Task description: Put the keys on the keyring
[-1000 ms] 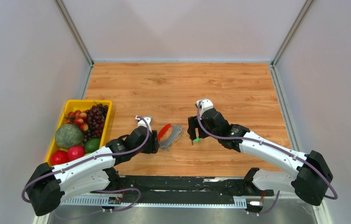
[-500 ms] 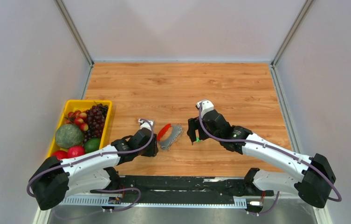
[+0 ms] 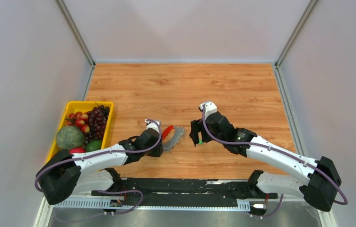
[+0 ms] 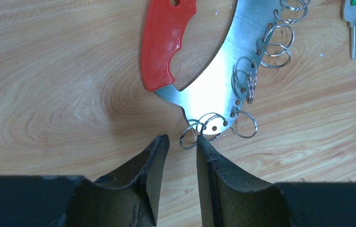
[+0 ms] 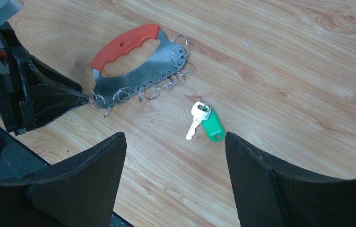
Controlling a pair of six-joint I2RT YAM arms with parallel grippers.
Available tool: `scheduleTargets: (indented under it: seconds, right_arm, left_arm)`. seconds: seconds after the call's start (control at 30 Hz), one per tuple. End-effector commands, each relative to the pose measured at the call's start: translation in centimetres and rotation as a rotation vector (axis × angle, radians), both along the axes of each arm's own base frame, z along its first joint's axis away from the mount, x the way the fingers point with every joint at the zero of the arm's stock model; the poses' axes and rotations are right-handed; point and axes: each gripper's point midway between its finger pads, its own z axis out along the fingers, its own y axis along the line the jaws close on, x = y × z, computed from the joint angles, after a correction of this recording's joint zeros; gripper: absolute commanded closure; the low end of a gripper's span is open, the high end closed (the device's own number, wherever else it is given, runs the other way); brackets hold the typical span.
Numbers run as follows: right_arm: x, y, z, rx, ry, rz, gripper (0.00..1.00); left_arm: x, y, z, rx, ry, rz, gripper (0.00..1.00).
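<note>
The left gripper [image 4: 179,143] has its jaws only a narrow slit apart, bare wood showing between them. Its fingertips [image 4: 160,143] flank the nearest small wire rings, and whether they touch a ring cannot be told. It grasps nothing visibly. In the left wrist view the top edge cuts off the far end of the red-handled, crescent-shaped steel keyring [image 5: 140,71]. In the top view the gripper body hides the keyring's near tip.

The right gripper [image 5: 173,137] is spread wide and holds nothing. The small silvery key with a bright green tag [image 5: 195,120] lies loose on the wooden table [image 3: 242,90] between its two fingers. From above, only a green speck shows under that gripper.

The left arm lies low, running from its near-left base rightward, with its wrist pointing at the keyring's near end. It covers part of the yellow plastic tray of fruit [image 3: 79,105]. The right arm stretches leftward from its near-right base and tips down over the key.

The keyring lies flat at the middle of the table. Its long axis runs from near-left to far-right, with the red grip on the left and the ringed edge facing the key, just right of it. The key's blade points toward the right wrist camera, with the tag alongside.
</note>
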Motion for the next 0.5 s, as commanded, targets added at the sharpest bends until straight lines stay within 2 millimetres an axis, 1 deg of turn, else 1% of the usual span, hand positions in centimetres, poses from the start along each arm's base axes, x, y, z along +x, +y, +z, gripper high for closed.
scheduleTargets:
  seconds: [0.0, 0.13, 0.23, 0.47]
  right_arm:
    - [-0.01, 0.05, 1.05, 0.037, -0.019, -0.015, 0.21]
    - [-0.09, 0.02, 0.73, 0.031, -0.013, -0.014, 0.20]
    - [-0.09, 0.04, 0.59, 0.027, -0.010, -0.014, 0.20]
    - [-0.05, 0.23, 0.66, 0.027, -0.009, -0.010, 0.20]
  left_arm:
    - [0.75, -0.60, 0.08, 0.008, -0.020, -0.019, 0.61]
    - [0.91, -0.80, 0.05, 0.012, -0.021, -0.023, 0.64]
    - [0.88, -0.76, 0.03, 0.013, -0.020, -0.025, 0.69]
    - [0.60, -0.12, 0.43, 0.019, -0.025, -0.017, 0.77]
